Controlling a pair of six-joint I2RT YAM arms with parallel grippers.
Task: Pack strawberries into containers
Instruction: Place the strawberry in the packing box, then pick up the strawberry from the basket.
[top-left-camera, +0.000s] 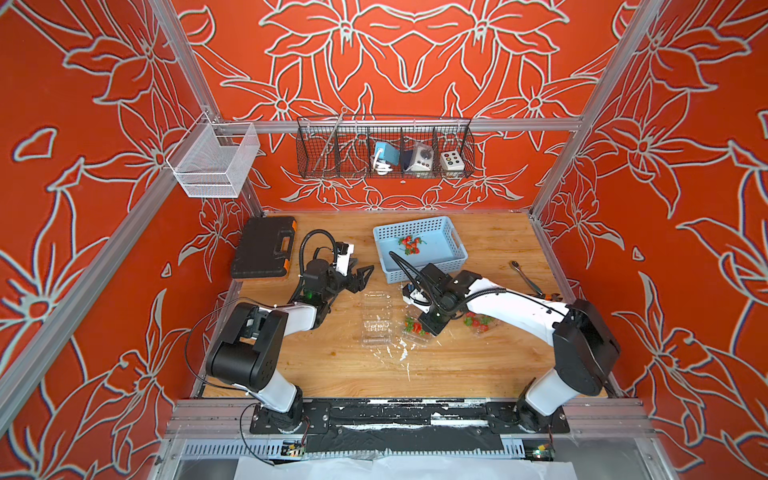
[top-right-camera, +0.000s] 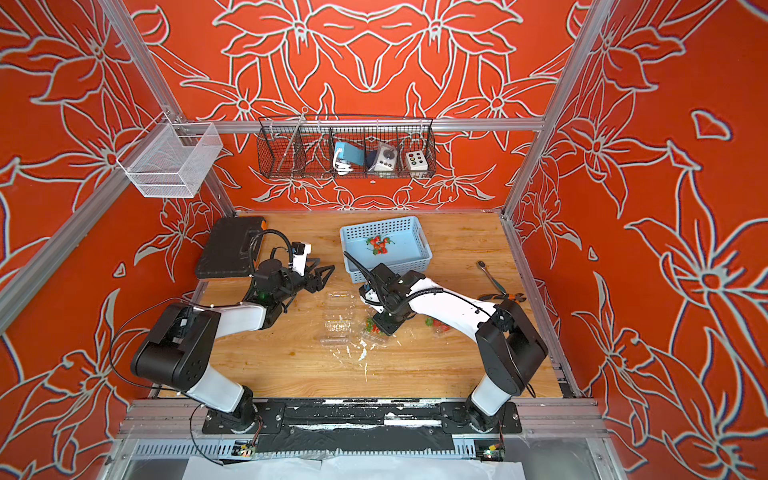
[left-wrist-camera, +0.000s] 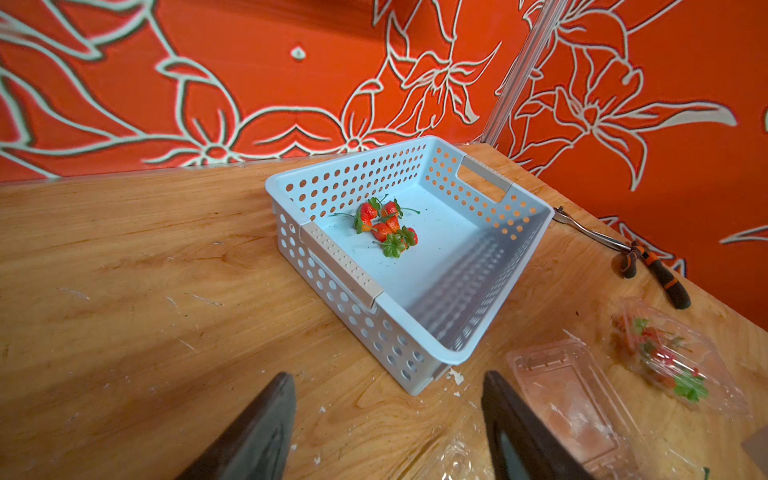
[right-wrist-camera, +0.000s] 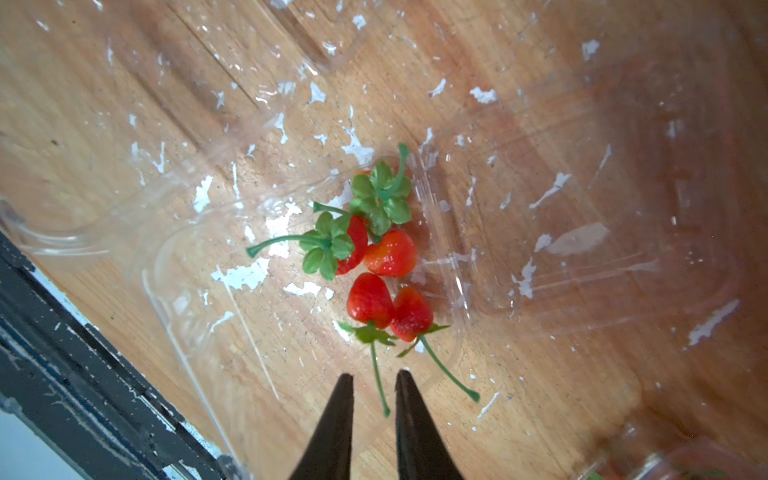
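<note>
At the middle of the table (top-left-camera: 457, 374) the right gripper (right-wrist-camera: 374, 376) points down into the middle container (right-wrist-camera: 459, 299), held low so fruit lands inside. Its jaws stand a narrow slit apart; a stem (right-wrist-camera: 379, 386) lies loose between them, so I judge nothing is gripped. A handful of strawberries (right-wrist-camera: 390, 253) huddle there. At its 9 o'clock lies an empty container (top-left-camera: 376, 320); at 3 o'clock a third container (top-left-camera: 480, 324) holds fruit. Farther, at 10 o'clock, the left gripper (left-wrist-camera: 386, 376) hovers wide open and empty, probably standing clear. At 12 o'clock the blue basket (top-left-camera: 415, 224) holds loose berries (top-left-camera: 409, 245) left to pack
</note>
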